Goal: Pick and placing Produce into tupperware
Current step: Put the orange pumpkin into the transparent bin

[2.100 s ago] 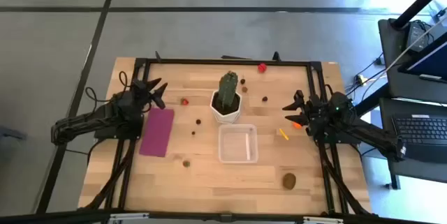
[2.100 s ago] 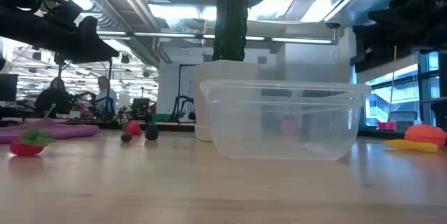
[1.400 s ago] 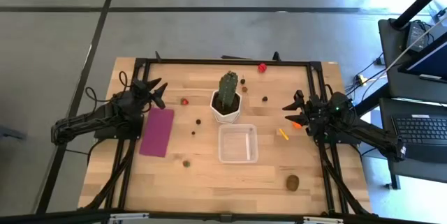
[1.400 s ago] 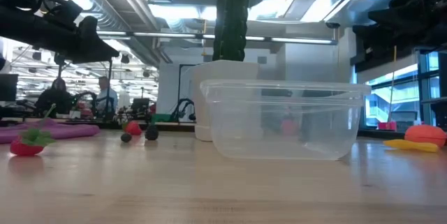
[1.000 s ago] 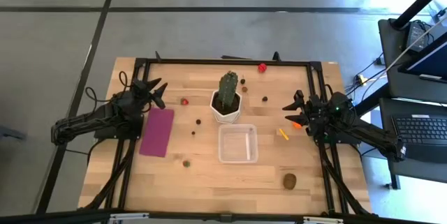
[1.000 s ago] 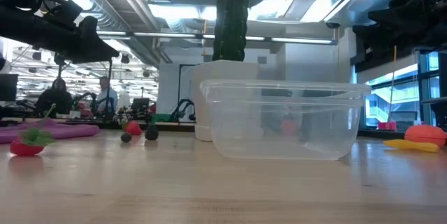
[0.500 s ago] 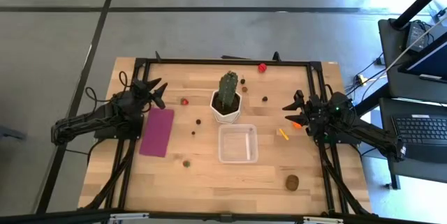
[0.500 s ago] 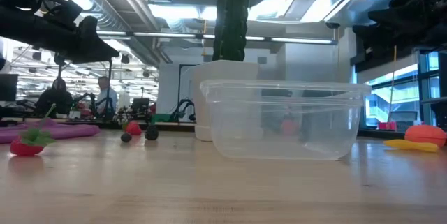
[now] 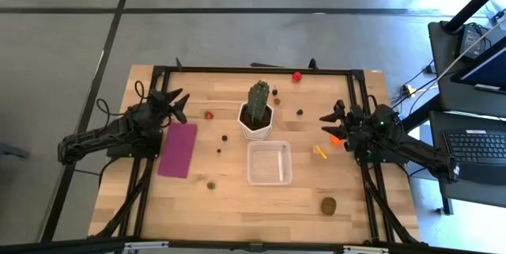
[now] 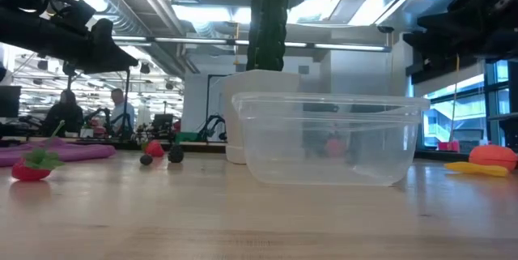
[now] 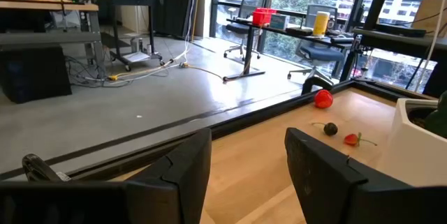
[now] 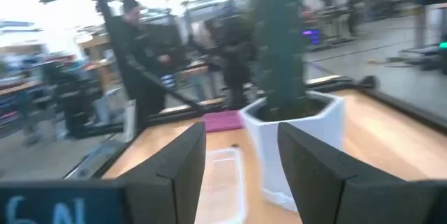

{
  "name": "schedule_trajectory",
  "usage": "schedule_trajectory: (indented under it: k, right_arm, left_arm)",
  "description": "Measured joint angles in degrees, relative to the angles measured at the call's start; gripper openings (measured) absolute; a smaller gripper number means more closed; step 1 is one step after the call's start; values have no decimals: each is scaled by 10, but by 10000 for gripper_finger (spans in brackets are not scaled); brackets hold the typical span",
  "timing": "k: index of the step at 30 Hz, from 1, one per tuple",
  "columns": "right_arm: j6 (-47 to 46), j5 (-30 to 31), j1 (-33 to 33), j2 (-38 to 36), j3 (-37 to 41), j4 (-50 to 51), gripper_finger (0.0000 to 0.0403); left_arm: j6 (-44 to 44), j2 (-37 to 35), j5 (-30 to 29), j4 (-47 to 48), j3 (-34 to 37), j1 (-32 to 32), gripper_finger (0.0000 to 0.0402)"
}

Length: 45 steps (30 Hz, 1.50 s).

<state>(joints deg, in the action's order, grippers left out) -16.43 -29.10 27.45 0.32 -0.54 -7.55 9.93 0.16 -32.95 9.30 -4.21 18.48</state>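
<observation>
- Hanging above the left edge of the table (image 9: pixel 237 199), the left gripper (image 9: pixel 179 101) shows its two fingers parted with nothing between them; the left wrist view confirms the gap holds only bare wood.
- At the right of the high view, the right gripper (image 9: pixel 330 123) also stands part open and empty, just above an orange piece (image 9: pixel 335 138) of produce.
- The tupperware (image 9: pixel 269 163) sits at the centre of the high view, below the white cactus pot (image 9: pixel 257 122); the low view shows it is clear-walled with nothing lying inside.
- The high view shows the brown piece (image 9: pixel 328 203) at lower right, the red piece (image 9: pixel 296 77) at the top edge, and the magenta rectangle (image 9: pixel 178 149) at left.
- The low view alone reveals a strawberry-like piece (image 10: pixel 31 167) with green leaves at far left, and two people seated in the room behind.
- The right wrist view shows the cactus (image 12: pixel 278 35) upright in its pot, and the tupperware beside it.
</observation>
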Motion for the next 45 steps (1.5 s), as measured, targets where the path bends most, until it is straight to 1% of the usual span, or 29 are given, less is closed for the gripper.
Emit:
schedule_trajectory:
  k: [4,6,14,17,20,26,29,32,40,45]
  right_arm:
    - [-60,66,0,0,0,2,181]
    - [-81,84,0,0,0,3,181]
    - [-110,85,0,0,0,0,182]
    - [-115,85,0,0,0,0,189]
    - [-116,86,0,0,0,0,210]
    - [-112,85,0,0,0,0,271]
    - [-128,85,0,0,0,0,286]
    - [-147,85,0,0,0,0,289]
    - [-153,86,0,0,0,-12,290]
    - [-192,82,0,0,0,-14,288]
  left_arm:
    - [0,0,0,0,0,0,176]
    - [0,0,0,0,0,0,176]
    - [0,0,0,0,0,0,176]
    - [0,0,0,0,0,0,176]
    - [0,0,0,0,0,0,176]
    - [0,0,0,0,0,0,176]
    - [0,0,0,0,0,0,176]
    - [0,0,0,0,0,0,176]
    - [0,0,0,0,0,0,176]
    - [0,0,0,0,0,0,176]
